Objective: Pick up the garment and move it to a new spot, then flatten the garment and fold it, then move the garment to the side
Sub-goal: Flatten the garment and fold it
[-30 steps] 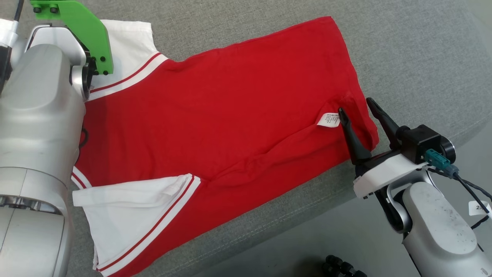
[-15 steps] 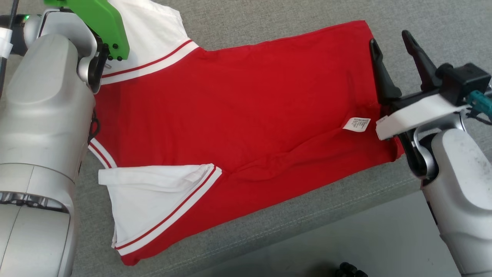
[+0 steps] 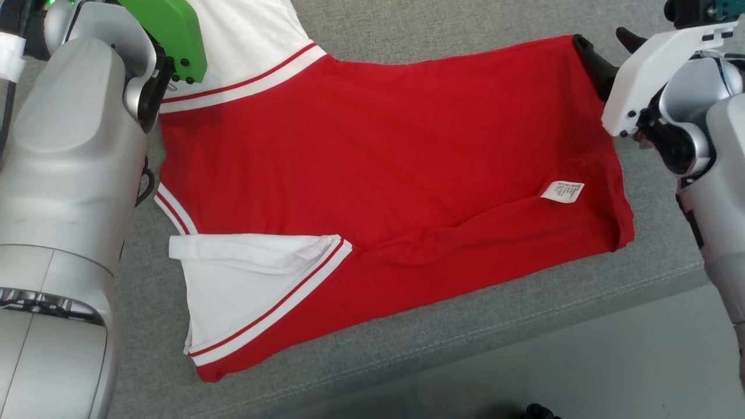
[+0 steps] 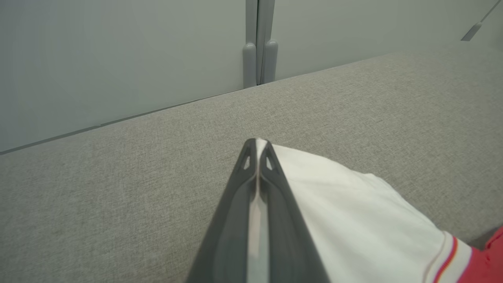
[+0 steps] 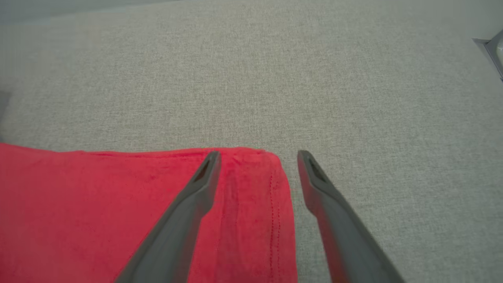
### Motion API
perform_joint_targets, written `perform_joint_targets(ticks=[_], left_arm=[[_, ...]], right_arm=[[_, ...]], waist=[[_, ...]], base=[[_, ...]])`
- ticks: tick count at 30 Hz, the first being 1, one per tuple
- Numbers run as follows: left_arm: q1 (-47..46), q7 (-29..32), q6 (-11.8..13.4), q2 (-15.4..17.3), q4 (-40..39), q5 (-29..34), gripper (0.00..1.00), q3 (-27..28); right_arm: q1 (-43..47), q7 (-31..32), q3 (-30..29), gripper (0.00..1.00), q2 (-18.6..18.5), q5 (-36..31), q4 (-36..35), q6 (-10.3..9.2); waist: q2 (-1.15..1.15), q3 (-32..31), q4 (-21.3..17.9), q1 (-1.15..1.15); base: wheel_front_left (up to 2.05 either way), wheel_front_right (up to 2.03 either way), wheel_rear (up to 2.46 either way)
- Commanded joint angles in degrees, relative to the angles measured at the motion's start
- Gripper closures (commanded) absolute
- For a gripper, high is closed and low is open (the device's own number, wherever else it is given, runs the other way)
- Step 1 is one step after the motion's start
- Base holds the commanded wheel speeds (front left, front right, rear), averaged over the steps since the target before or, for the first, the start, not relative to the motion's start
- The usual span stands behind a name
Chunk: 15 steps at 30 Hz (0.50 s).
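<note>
The garment, red with white sleeves trimmed in red stripes, lay spread almost flat on a grey cushion, its length running across the head view and its near edge close to the cushion's stitched front border. The left tool was pressed fully together on the far white sleeve: in the left wrist view a thin strip of white cloth showed between the two dark fingers, and the sleeve's edge reached right up to their tips. In the head view a green bracket on that arm sat over the same sleeve at the upper left. The right tool stood wide apart at the garment's far right corner. In the right wrist view one finger lay over the red hem and the other over bare cushion just beside it, so the corner sat between them; whether the tips touched cloth could not be told. The other sleeve lay folded over the red body near the front edge, with a soft ridge of cloth running from it toward a white label near the right hem.
</note>
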Motion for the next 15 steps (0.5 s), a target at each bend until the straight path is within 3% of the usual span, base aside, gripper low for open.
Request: perform_joint_targets(ticks=[1,7,15], left_arm=[[0.0,0.1,-0.1,0.6,-0.8,0.1,1.0,-0.3],[0.4,1.0,-0.2,0.9,-3.4,0.2,1.0,-1.5],[1.0,2.0,-0.1,1.0,-6.5,0.1,1.0,-2.4]], right_arm=[[-1.7,2.5,0.3,0.0,-0.9,1.1,1.3,-0.08],[-5.1,8.0,2.3,0.0,-3.1,3.3,4.8,-0.08],[-7.2,8.5,4.5,0.03,-3.8,4.7,8.6,-0.08]], waist=[[0.0,0.5,0.6,0.0],[0.0,1.5,1.9,0.0],[0.0,2.6,3.3,0.0]], base=[[0.0,0.0,0.0],[0.0,0.0,0.0],[0.0,0.0,0.0]])
